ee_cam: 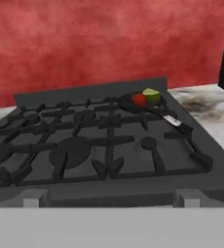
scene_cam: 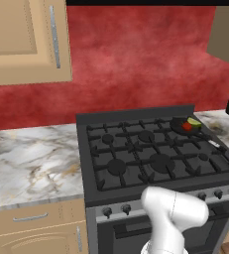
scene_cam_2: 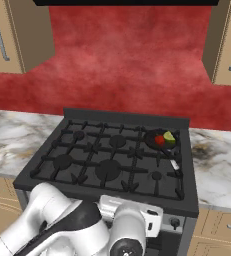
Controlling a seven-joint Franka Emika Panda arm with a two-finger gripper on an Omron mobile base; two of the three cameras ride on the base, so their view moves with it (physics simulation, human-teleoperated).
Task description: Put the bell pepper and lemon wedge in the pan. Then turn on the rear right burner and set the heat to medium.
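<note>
While marble counter (scene_cam: pixel 31 158) flanks the black stove (scene_cam: pixel 155 154) on your left, your pan (scene_cam: pixel 181 123) sits on the rear right burner holding bell pepper (scene_cam: pixel 186 127) beside lemon wedge (scene_cam: pixel 194 121); your gripper's jaws stand spread wide, holding nothing.

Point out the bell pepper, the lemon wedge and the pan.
bell pepper (ee_cam: pixel 138 99), hand view, middle of its red body.
lemon wedge (ee_cam: pixel 152 94), hand view, its yellow-green top.
pan (scene_cam_2: pixel 151 137), right base view, black rim left of the food.
</note>
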